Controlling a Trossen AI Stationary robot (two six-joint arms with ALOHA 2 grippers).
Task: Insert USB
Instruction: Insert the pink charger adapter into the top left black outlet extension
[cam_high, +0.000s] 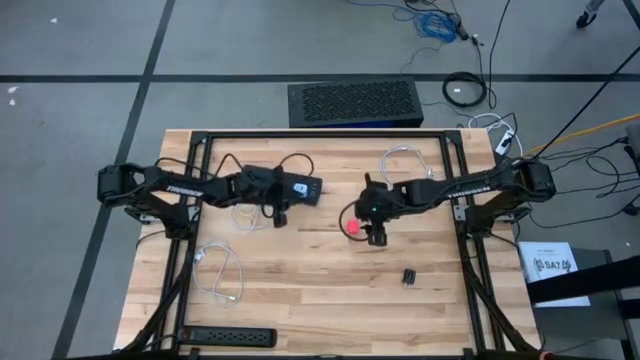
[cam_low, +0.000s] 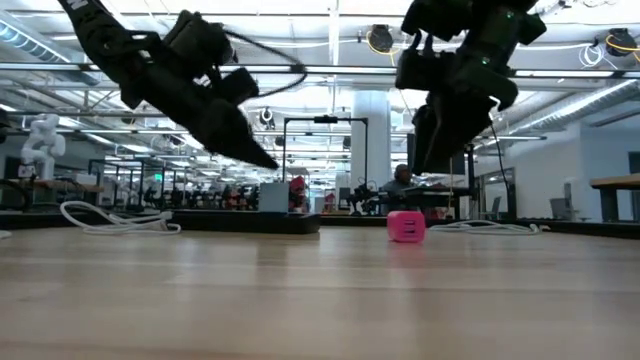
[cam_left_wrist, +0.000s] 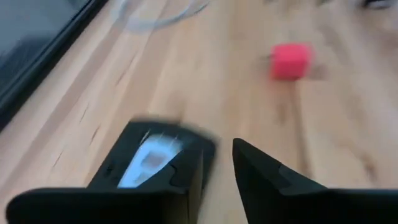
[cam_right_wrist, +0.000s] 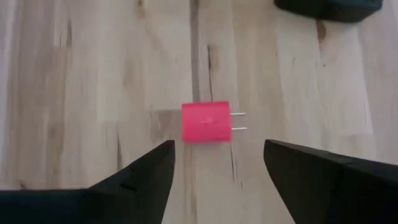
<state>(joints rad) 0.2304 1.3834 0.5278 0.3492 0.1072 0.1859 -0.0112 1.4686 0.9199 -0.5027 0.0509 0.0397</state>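
1. The right gripper (cam_right_wrist: 214, 165) hangs above the wooden table (cam_high: 320, 290) with its two fingers spread wide apart and nothing between them
2. The pink charger block (cam_right_wrist: 206, 122) lies on the table just ahead of the right gripper's fingertips, in line with the gap between them; its two metal prongs (cam_right_wrist: 238, 121) stick out sideways, lying flat and level with the tabletop
3. In the high view the pink charger block (cam_high: 353, 228) sits just beside the right gripper (cam_high: 377, 236), toward the left arm's side, touching neither finger
4. In the low view the block (cam_low: 406, 226) rests on the wood while the right gripper (cam_low: 437, 140) is clear above it
5. The left gripper (cam_left_wrist: 217, 180) is also raised off the table, well apart from the block; its fingers stand a little apart, and whether they hold anything I cannot tell
6. A black device with a pale block standing up from it lies close under the left gripper's fingers, partly hidden by one of them
7. A white cable (cam_high: 222, 270) lies coiled on the table nearer the front edge than the left gripper, and a black power strip (cam_high: 228, 338) lies at that edge
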